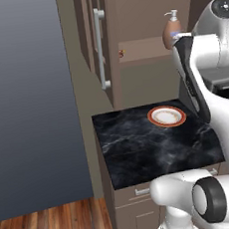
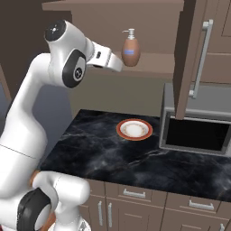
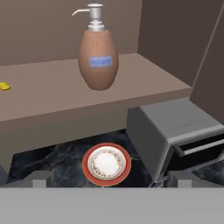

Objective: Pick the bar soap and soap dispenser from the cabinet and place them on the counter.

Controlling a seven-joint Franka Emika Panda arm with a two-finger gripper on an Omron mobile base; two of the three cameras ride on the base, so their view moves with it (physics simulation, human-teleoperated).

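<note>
Claw, fully open and holding nothing, poised in front of the cabinet's inner shelf; in the hand view its two finger tips rise at either side above the plate. Soap dispenser: brown bottle with white pump and blue label band, standing upright on the shelf, apart from the claw. Bar soap: small yellow block lying on the same shelf, well to one side of the dispenser near the open door. Table: black veined slab below the shelf, carrying a round plate with an orange rim. Microwave: grey, just beside the plate on the table, under the cabinet door with its silver bar handle.
</note>
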